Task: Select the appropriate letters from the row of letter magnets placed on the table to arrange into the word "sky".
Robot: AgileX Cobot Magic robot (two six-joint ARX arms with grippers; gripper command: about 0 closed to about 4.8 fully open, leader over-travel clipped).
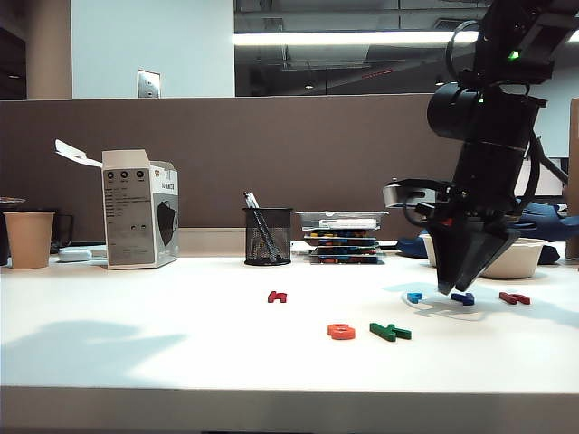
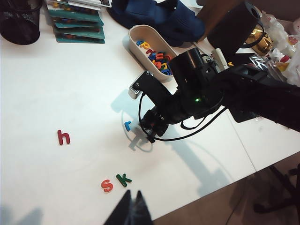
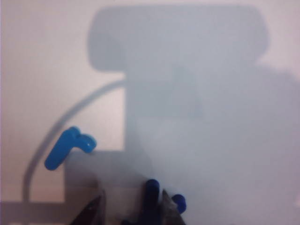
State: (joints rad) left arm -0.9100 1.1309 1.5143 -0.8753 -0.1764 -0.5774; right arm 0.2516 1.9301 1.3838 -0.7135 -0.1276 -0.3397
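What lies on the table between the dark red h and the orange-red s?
Nothing: bare white table separates the dark red h from the orange-red s, seen in the left wrist view.

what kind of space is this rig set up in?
Probably an office. The white desk backs onto a brown cubicle partition, with a mesh pen cup and a paper cup along it, and strip ceiling lights beyond. The right gripper works low over the desk; the left gripper hangs above it.
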